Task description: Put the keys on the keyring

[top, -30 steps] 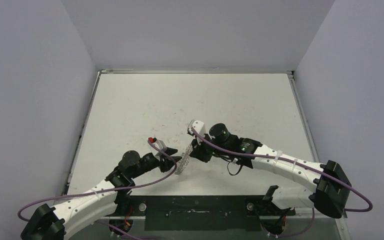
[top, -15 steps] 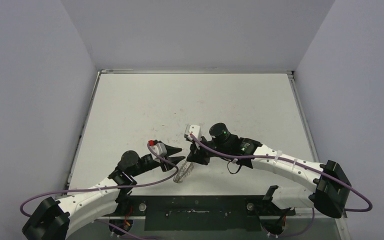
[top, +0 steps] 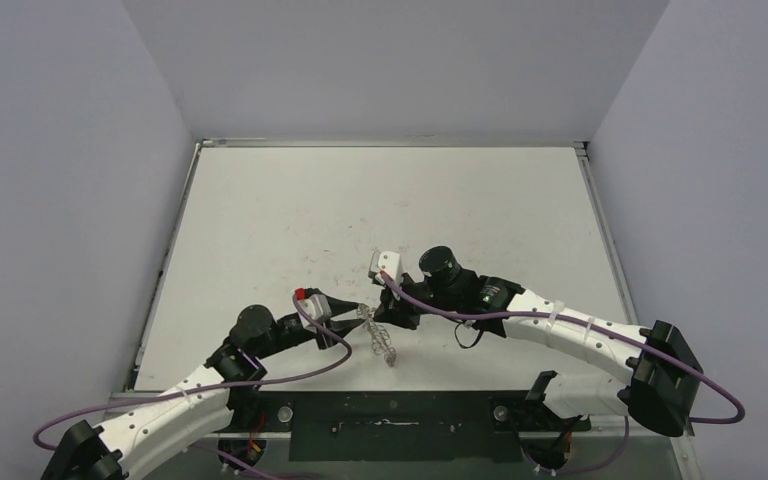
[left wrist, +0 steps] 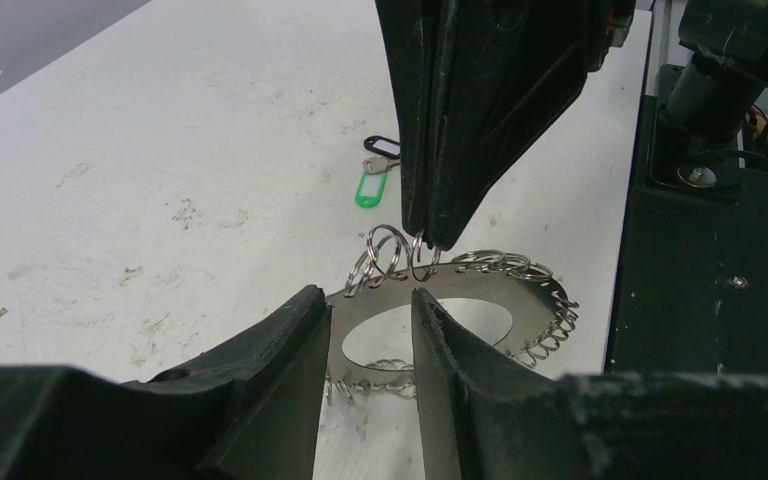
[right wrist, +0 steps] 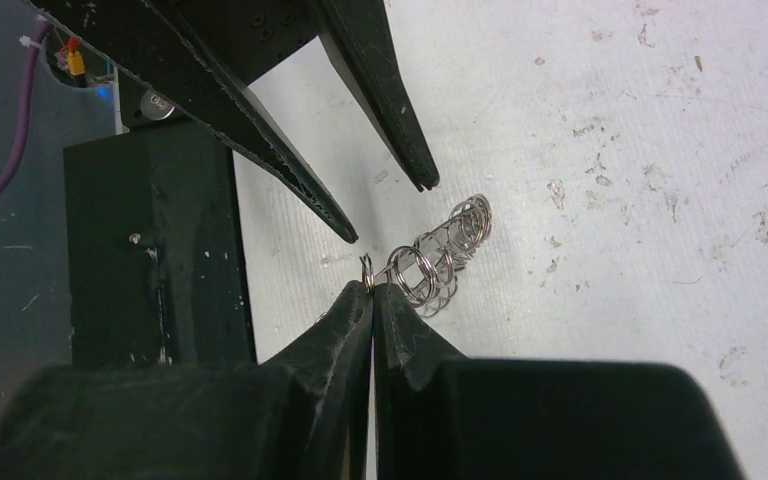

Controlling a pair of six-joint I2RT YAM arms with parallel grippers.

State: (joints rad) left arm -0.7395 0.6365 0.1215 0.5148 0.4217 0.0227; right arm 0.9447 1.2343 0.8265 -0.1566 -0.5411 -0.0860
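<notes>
The keyring (left wrist: pixel 520 290), a flat silvery ring fringed with wire loops, hangs well above the table. It also shows in the top view (top: pixel 386 346) and edge-on in the right wrist view (right wrist: pixel 445 250). My right gripper (right wrist: pixel 372 287) is shut on one of its wire loops and reaches down in the left wrist view (left wrist: pixel 425 240). My left gripper (left wrist: pixel 365 297) is open, with its fingertips (right wrist: pixel 352 238) at the ring's near edge. The keys (left wrist: pixel 373 172), with a green tag and a black tag, lie on the table beyond the ring. I cannot make them out in the top view.
The white table (top: pixel 360 200) is scuffed and bounded by grey walls at the back and sides. A black base plate (left wrist: pixel 710 300) runs along the near edge, in front of the ring. Purple cables trail from both arms.
The keyring has swung down and now hangs tilted to the right under my right gripper. My left gripper has come in close to the ring's edge.
</notes>
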